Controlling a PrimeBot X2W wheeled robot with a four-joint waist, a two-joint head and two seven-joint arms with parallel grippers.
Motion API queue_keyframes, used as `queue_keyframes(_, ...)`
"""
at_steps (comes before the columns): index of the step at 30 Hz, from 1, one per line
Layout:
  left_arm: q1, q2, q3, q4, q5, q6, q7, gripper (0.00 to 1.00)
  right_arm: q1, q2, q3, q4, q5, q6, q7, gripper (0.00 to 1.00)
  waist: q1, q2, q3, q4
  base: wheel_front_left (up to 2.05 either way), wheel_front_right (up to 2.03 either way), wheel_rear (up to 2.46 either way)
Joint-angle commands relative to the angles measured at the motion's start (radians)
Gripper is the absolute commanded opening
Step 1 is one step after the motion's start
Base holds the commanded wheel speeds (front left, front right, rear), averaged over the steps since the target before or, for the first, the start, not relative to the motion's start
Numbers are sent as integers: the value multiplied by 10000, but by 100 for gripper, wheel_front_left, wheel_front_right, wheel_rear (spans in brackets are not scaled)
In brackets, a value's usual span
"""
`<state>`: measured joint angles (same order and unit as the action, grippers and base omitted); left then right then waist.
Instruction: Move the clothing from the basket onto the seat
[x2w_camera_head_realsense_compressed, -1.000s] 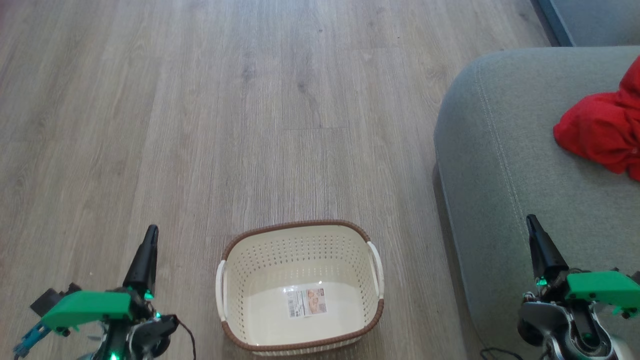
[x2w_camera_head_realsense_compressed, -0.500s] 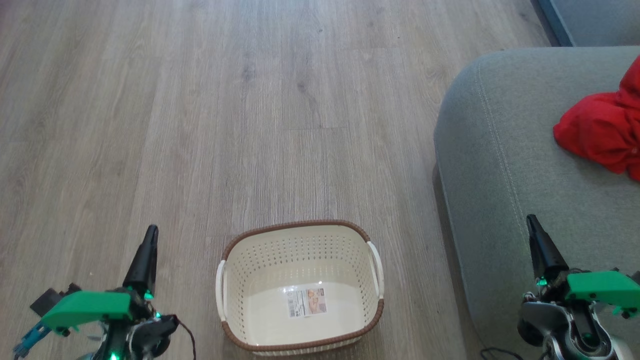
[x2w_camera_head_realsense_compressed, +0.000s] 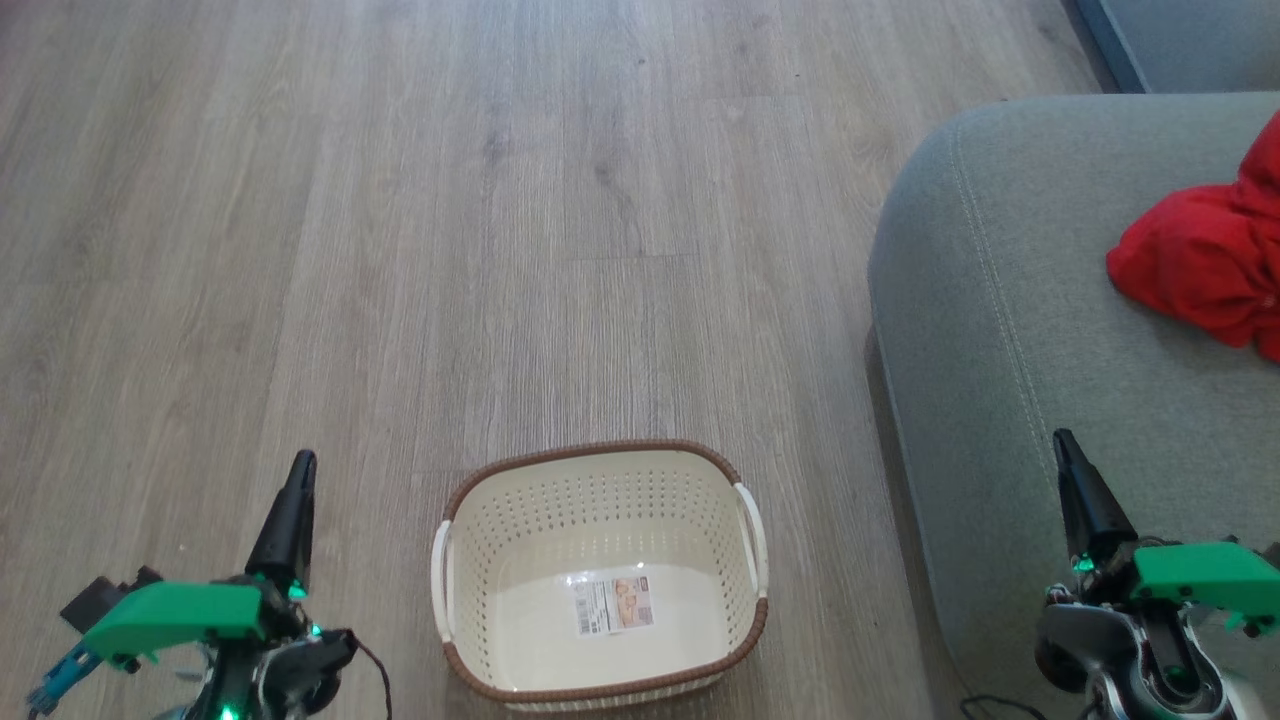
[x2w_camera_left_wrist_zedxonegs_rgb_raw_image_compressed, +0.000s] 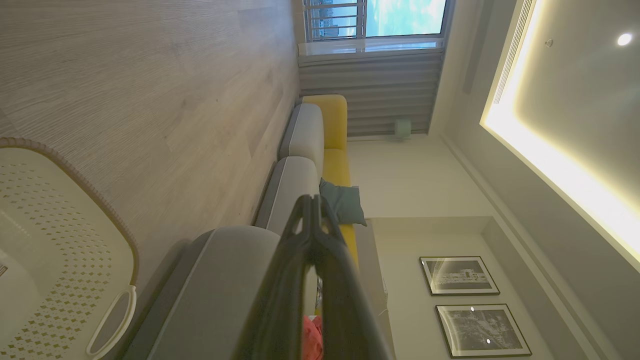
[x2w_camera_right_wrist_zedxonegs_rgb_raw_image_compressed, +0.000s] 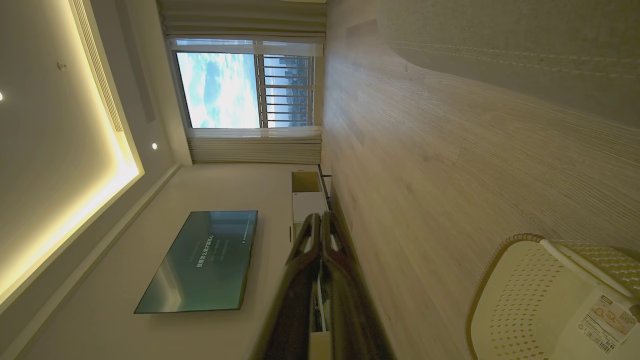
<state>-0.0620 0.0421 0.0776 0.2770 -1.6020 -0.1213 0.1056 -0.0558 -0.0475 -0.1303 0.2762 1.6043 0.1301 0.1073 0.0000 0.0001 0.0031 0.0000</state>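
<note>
Head view, paper label (x2w_camera_head_realsense_compressed: 612, 604): white sticker with a small picture and fine print, lying flat on the bottom of the basket (x2w_camera_head_realsense_compressed: 600, 510); the print is too small to read.
Right wrist view, same sticker: a barcode and lines of print along one edge; not legible.
Screen writing: a wall-mounted screen (x2w_camera_right_wrist_zedxonegs_rgb_raw_image_compressed: 205, 260) carries a few pale characters, too small to read.
Left gripper (x2w_camera_head_realsense_compressed: 302, 460): lower left, over the wooden floor (x2w_camera_head_realsense_compressed: 400, 250) and to the left of the basket; fingers point forward, pressed together, grasping nothing.
Right gripper (x2w_camera_head_realsense_compressed: 1064, 441): lower right, above the near part of the seat (x2w_camera_head_realsense_compressed: 1000, 330); fingers point forward, tips touching, grasping nothing.
Basket position: upright on the floor between the two grippers, near the seat's rounded edge.
Clothing (x2w_camera_head_realsense_compressed: 1200, 260): red crumpled heap lying on the seat at the right edge of the head view, well apart from the basket and from both grippers.
</note>
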Motion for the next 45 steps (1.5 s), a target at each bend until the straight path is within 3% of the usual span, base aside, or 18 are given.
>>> queue_keyframes(1, -460, 81, 360, -319, -68, -94, 75, 0, -523, -30, 157, -314, 36, 6, 65, 0, 0, -1, 0, 0, 0, 0, 0)
queue_keyframes(45, -460, 81, 360, -319, -69, -94, 75, 0, -523, -29, 155, -314, 35, 6, 67, 0, 0, -1, 0, 0, 0, 0, 0)
